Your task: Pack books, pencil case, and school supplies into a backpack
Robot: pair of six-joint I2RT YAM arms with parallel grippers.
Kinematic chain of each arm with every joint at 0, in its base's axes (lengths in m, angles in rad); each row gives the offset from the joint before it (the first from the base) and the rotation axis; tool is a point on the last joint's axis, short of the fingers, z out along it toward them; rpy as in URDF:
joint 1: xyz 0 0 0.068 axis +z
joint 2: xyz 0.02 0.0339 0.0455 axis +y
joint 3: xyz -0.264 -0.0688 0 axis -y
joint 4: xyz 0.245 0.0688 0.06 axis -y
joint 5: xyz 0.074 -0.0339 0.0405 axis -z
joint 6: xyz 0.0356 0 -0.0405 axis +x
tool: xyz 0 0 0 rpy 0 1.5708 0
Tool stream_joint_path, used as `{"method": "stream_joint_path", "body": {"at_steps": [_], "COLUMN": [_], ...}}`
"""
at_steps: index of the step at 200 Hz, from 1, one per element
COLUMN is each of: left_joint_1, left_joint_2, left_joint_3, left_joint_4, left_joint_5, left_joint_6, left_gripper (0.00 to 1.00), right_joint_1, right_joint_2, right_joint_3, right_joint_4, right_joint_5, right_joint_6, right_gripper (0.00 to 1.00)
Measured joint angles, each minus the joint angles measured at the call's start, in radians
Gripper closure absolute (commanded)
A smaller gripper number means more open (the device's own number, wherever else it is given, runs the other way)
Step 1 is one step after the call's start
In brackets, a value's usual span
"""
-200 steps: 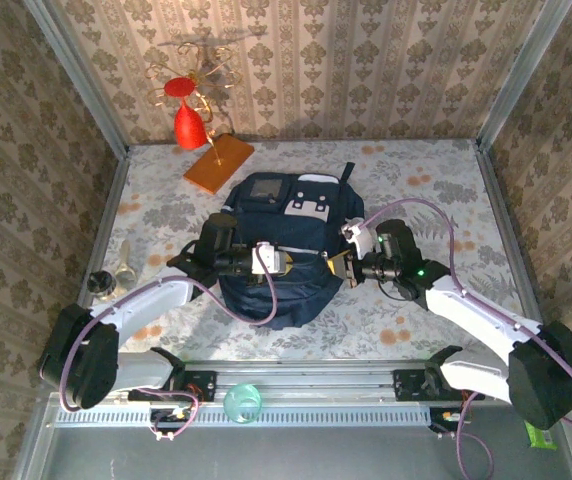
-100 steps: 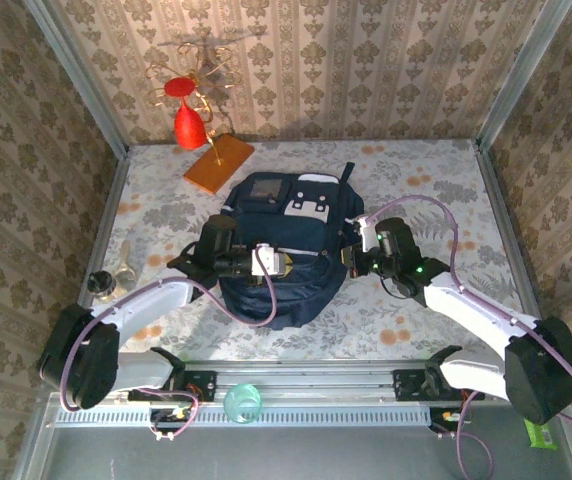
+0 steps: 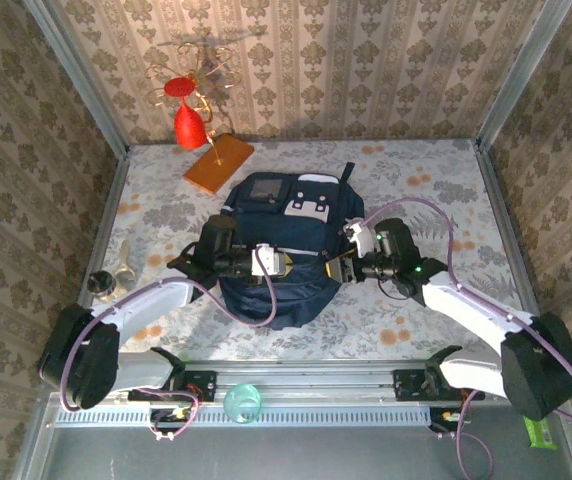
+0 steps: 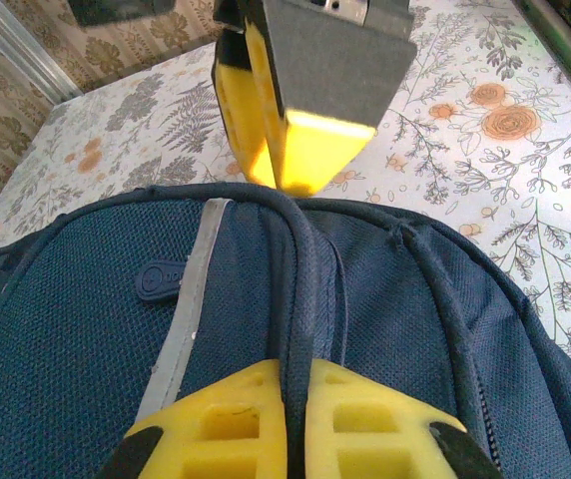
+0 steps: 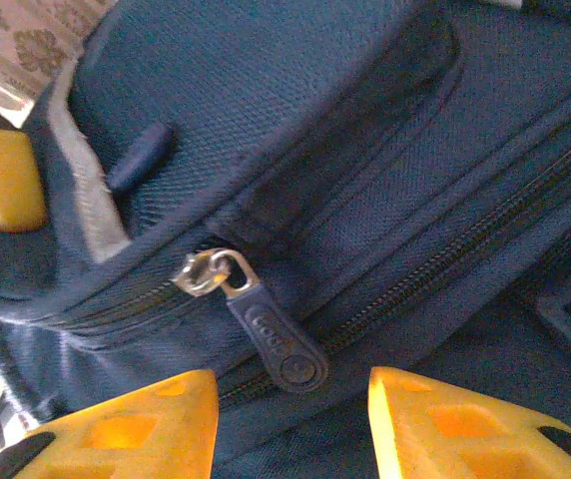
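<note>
Two robot arms reach in over a big dark blue backpack (image 3: 284,215) that lies flat in the middle of the flowery tabletop (image 3: 436,190). The left fingers (image 3: 286,263) are squeezed tight together on the backpack. In the left wrist view the left fingers (image 4: 298,399) pinch a raised fold of blue cloth, and the fold runs away from them across the top of the bag. A thin grey stripe (image 4: 191,289) runs along the cloth just beside that fold. The right fingers (image 3: 334,266) come at the backpack from the other side. They are partly open and hold nothing. In the left wrist view the right fingers (image 4: 285,150) hang just past the far edge of the bag. In the right wrist view the right fingers (image 5: 293,409) stand apart at the bottom, with a gap between them. A dark zipper tab (image 5: 271,334) hangs from a small silver slider (image 5: 206,271), and its tip points down into that gap. The tab does not touch either finger. The zipper looks closed along the part that can be seen. A flat orange slab (image 3: 219,163) lies on the tabletop behind the backpack, near the back wall. A red ornament (image 3: 189,122) stands just beside the slab. A small shiny metal thing (image 3: 116,272) sits well apart at the left edge of the tabletop.
</note>
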Motion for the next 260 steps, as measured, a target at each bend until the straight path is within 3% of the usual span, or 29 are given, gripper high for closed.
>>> {"method": "stream_joint_path", "body": {"at_steps": [37, 118, 154, 176, 245, 260], "left_joint_1": [0.0, 0.0, -0.001, -0.001, -0.003, -0.003], "left_joint_2": [0.0, 0.0, 0.0, 0.0, 0.0, -0.002], "left_joint_3": [0.0, 0.0, 0.0, 0.0, 0.0, -0.001], "left_joint_4": [0.0, -0.001, 0.0, 0.0, 0.002, -0.004], "left_joint_5": [0.0, 0.0, 0.0, -0.002, -0.009, -0.003], "left_joint_6": [0.0, 0.0, 0.0, 0.0, 0.0, 0.0], "left_gripper": [1.0, 1.0, 1.0, 1.0, 1.0, 1.0], "right_joint_1": [0.0, -0.001, 0.0, 0.002, 0.021, 0.013], "right_joint_2": [0.061, 0.063, 0.053, 0.041, 0.032, 0.034], "right_joint_3": [0.034, 0.042, 0.061, 0.061, 0.072, 0.081], "right_joint_4": [-0.003, 0.006, -0.009, -0.021, -0.051, -0.059], "right_joint_5": [-0.041, -0.069, -0.047, -0.027, 0.07, 0.158], "right_joint_6": [-0.011, -0.025, -0.039, -0.045, -0.043, -0.025], "right_gripper": [0.56, 0.72, 0.94, 1.0, 1.0, 1.0]}}
